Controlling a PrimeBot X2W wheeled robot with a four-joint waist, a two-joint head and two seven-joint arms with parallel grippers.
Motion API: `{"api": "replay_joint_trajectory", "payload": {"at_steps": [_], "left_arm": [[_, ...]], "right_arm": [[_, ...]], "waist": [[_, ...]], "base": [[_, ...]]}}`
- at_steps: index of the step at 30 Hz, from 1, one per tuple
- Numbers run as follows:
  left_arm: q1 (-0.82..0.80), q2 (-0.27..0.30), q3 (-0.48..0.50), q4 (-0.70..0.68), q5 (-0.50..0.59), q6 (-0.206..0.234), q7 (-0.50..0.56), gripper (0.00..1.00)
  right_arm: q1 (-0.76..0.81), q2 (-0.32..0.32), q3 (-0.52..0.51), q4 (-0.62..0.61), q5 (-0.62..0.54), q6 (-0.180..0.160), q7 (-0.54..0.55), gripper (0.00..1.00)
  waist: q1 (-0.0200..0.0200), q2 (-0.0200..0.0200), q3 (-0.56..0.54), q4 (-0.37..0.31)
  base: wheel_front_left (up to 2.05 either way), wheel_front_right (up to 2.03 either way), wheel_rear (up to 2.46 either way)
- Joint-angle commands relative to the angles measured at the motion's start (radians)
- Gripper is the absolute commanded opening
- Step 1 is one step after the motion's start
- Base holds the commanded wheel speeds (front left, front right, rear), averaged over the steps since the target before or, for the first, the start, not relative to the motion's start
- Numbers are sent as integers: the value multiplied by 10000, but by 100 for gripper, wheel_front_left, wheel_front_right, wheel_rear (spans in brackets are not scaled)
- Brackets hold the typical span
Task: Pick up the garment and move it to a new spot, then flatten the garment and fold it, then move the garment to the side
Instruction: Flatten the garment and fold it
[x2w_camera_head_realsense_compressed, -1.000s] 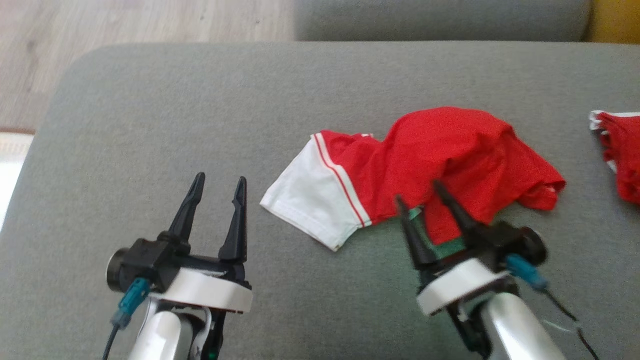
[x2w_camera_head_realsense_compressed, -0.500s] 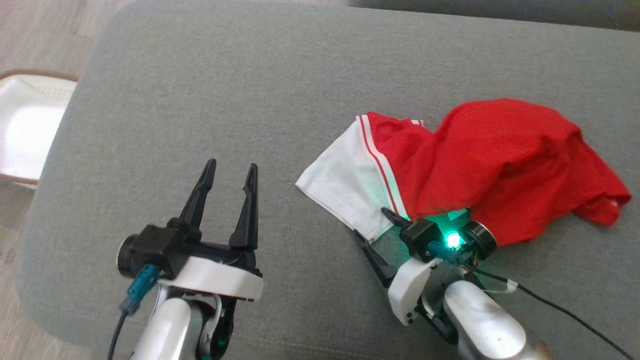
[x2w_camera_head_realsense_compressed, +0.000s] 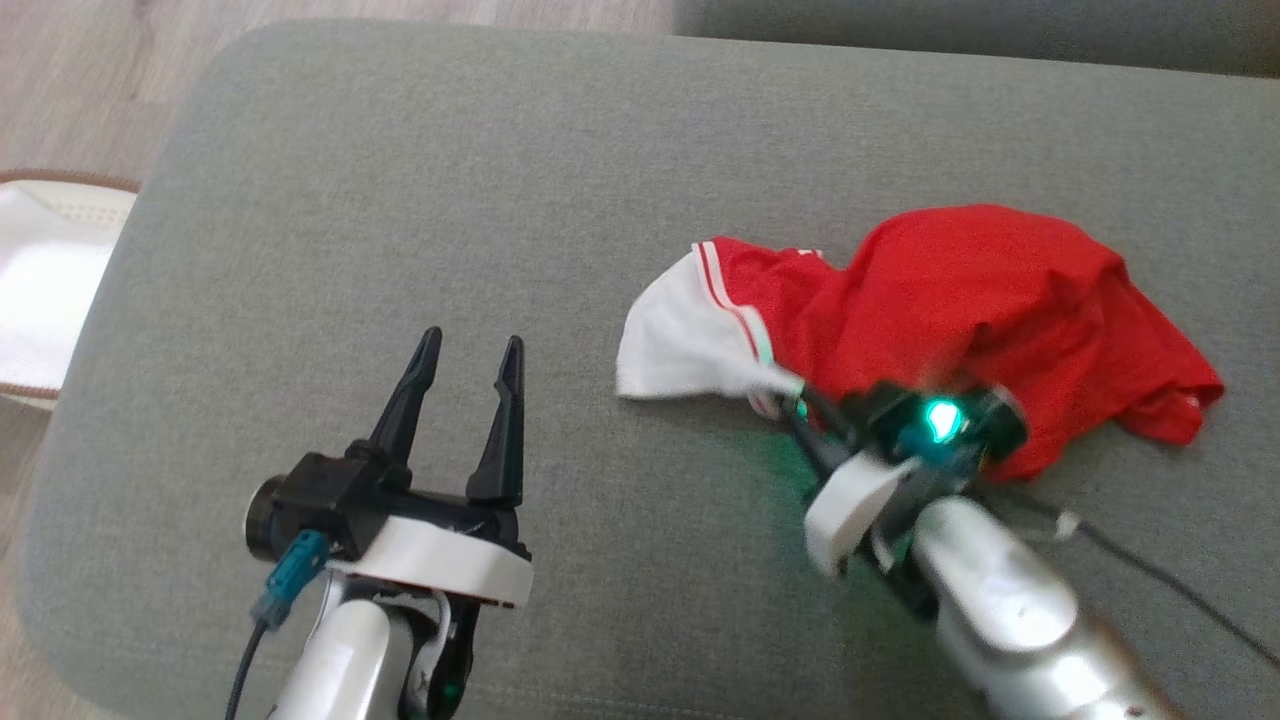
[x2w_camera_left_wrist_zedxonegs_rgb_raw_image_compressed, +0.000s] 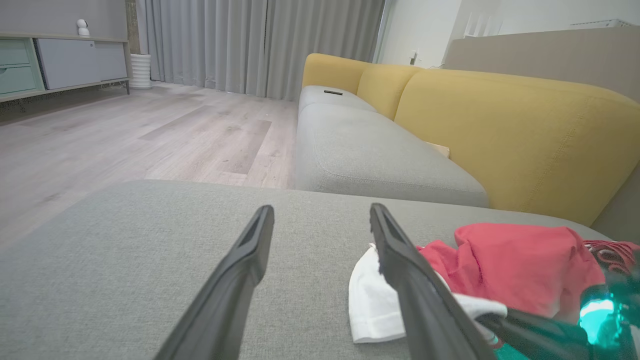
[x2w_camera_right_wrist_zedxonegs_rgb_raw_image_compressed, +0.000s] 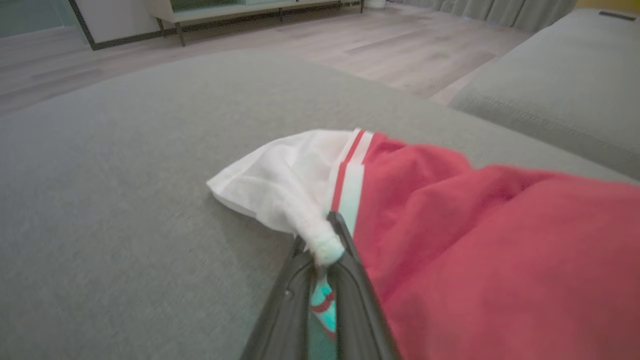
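A red garment with a white sleeve lies crumpled on the grey cushion, right of centre. My right gripper is shut on the sleeve's edge, where the white cloth bunches between the fingers. The red body trails to the right of that grip. My left gripper stands open over bare cushion to the left of the garment, nothing between its fingers. The sleeve and red body show past its right finger.
A white basket sits on the floor past the cushion's left edge. A second grey seat and yellow backrest lie beyond. Wooden floor stretches to the left. A black cable trails from my right arm.
My right gripper has closed on the white sleeve's edge, bunching the cloth. The head camera has shifted over the second. The left gripper has stayed open.
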Motion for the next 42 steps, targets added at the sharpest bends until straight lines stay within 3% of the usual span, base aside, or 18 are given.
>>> {"api": "replay_joint_trajectory", "payload": {"at_steps": [1, 4, 11, 18, 19, 20, 24, 30, 42], "left_arm": [[-267, 9, 321, -347, -104, 48, -53, 100], [-252, 9, 270, -381, -152, 69, -53, 100], [-393, 9, -21, -476, -289, 116, -53, 100], [-686, 9, -173, -519, -491, 192, -53, 100], [-711, 9, -183, -516, -511, 204, -53, 100], [-737, 9, -196, -515, -535, 216, -53, 100], [-778, 9, -212, -506, -597, 270, -53, 100], [-701, 9, -36, -452, -552, 315, -53, 100], [-473, 9, 319, -439, -300, 232, -53, 100]], "right_arm": [[-607, -175, -76, -524, 168, 65, -113, 0], [-1024, -529, -261, -887, 216, 65, -30, 0], [-3021, -2309, -1512, -1793, 599, 65, 696, 0], [-5024, -3861, -1939, -809, 527, 65, 1127, 0], [-5301, -4028, -2048, -518, 393, 65, 1097, 42], [-5536, -4145, -2154, -222, 253, 65, 1066, 100], [-6126, -4192, -2608, 691, -325, 65, 723, 100], [-5911, -3476, -2840, 1072, -595, 65, 0, 100], [-3250, -1901, -2691, -667, 129, 65, -578, 100]], "waist": [[0, 0, -64, -86], [0, 0, -80, -134], [0, 0, 192, 28], [0, 0, 669, 499], [0, 0, 722, 556], [0, 0, 761, 608], [0, 0, 790, 699], [0, 0, 553, 402], [0, 0, -412, -820]], "base": [[0, 0, 0], [0, 0, 0], [0, 0, 0], [0, 0, 0], [0, 0, 0], [0, 0, 0], [0, 0, 0], [0, 0, 0], [0, 0, 0]]}}
